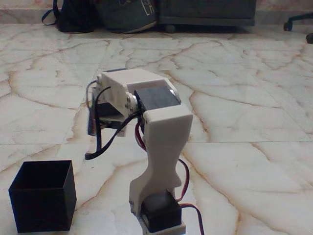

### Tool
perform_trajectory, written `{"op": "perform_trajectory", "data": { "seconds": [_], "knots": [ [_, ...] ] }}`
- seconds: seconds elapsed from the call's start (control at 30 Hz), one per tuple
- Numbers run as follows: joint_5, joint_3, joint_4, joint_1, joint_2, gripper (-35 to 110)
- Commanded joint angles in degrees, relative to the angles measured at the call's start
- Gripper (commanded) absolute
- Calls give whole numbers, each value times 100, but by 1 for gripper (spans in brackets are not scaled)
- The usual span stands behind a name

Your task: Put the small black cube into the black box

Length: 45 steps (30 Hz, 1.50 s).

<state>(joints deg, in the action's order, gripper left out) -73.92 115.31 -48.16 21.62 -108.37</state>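
The black box [43, 196] stands open-topped on the marble floor at the lower left of the fixed view. The white arm [164, 147] rises from its base at the bottom centre and folds over toward the left, seen from behind. Its wrist end with the gripper [95, 120] points away and down, above and to the right of the box. The arm's own body and cables cover the jaws, so their state is unclear. The small black cube is hidden or out of view.
Black and red cables [105, 144] loop down from the arm. Along the far wall lie a dark bag [73, 17] and a grey bag [128, 14], with dark furniture [208, 12] and a chair wheel [299, 22] at the back right.
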Motion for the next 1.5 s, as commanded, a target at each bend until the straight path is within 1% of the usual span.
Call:
{"op": "perform_trajectory", "data": {
  "seconds": [0.0, 0.07, 0.17, 0.27, 0.33, 0.43, 0.53, 0.7, 0.8, 0.83, 0.9, 1.0, 1.47],
  "knots": [
    [-334, 308, -26, -369, -466, 6],
    [-844, 923, -158, -896, -914, 7],
    [-1301, 1529, -211, -1494, -1239, 7],
    [-1942, 2962, 457, -2180, -1767, 7],
    [-1854, 3630, 624, -2303, -2039, 7],
    [-1986, 4438, 967, -2426, -2347, 6],
    [-2118, 5080, 1028, -2610, -2760, 6],
    [-1969, 5845, 1151, -2619, -3006, 6],
    [-2206, 5994, 686, -2619, -3111, 6],
    [-2057, 6029, 668, -2610, -3111, 6],
    [-1784, 6082, 721, -2602, -3094, 3],
    [-1441, 6126, 817, -2522, -3023, 3],
    [-1424, 6126, 817, -2549, -3023, 3]
  ]
}}
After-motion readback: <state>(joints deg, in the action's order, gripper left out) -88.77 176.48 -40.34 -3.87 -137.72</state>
